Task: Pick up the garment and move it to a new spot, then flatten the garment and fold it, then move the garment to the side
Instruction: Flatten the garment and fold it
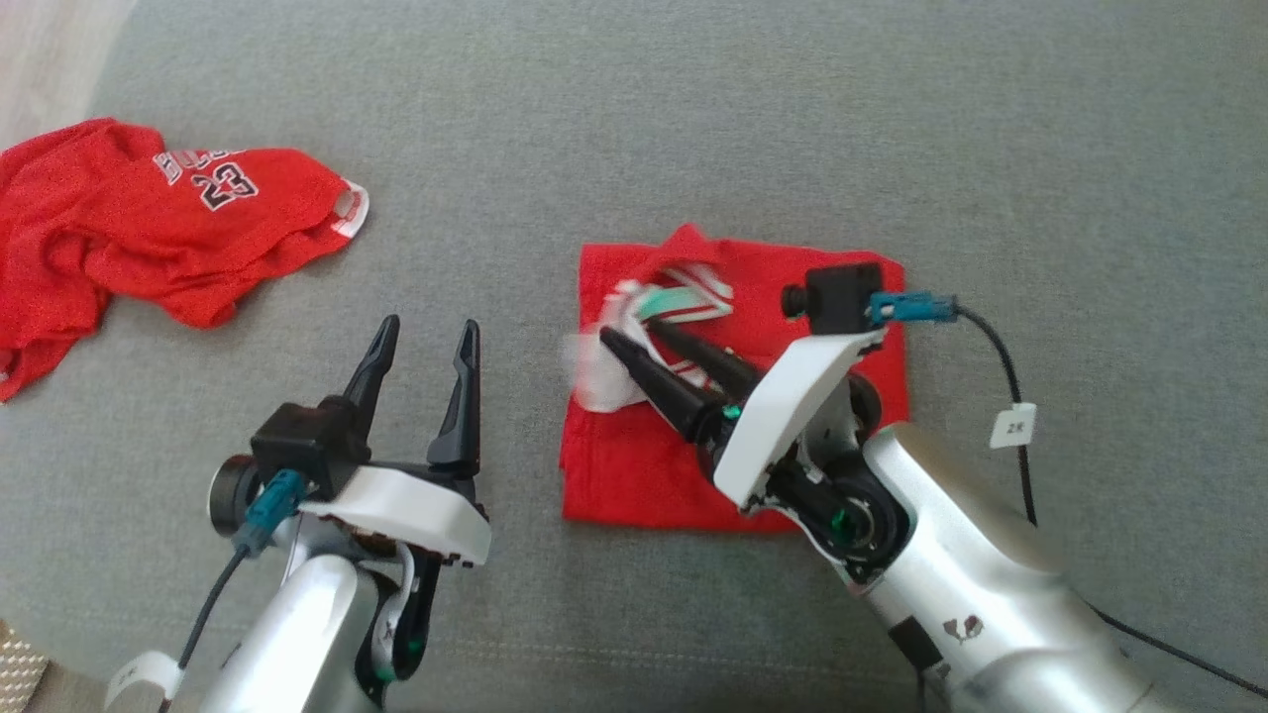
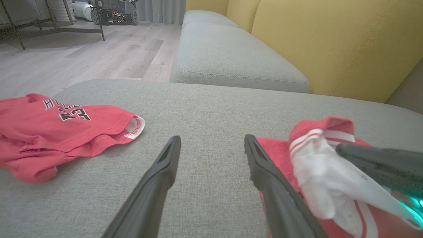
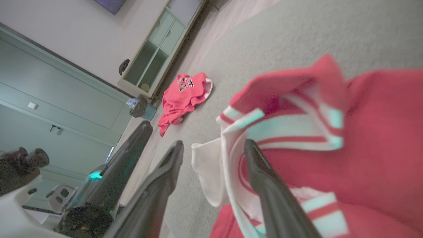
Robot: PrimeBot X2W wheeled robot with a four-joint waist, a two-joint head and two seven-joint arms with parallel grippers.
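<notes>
The garment (image 1: pixel 634 465) is a red piece lying in a rough square on the grey cushion, with a white and red striped trim (image 1: pixel 674 302) bunched up at its far left corner. My right gripper (image 1: pixel 631 333) is over that corner, its jaws apart; the trim (image 3: pixel 284 129) hangs loose and blurred beside and between the fingertips (image 3: pixel 254 155). In the left wrist view the garment (image 2: pixel 317 172) is at the right, with a right finger (image 2: pixel 380 165) over it. My left gripper (image 1: pixel 426 332) stands open and empty to the garment's left, over bare cushion.
A second red jersey (image 1: pixel 149 228) printed 23 lies crumpled at the far left of the grey seat (image 1: pixel 693 119). A yellow backrest (image 2: pixel 330 43) stands behind the seat. A black cable (image 1: pixel 1010 376) runs along the right arm.
</notes>
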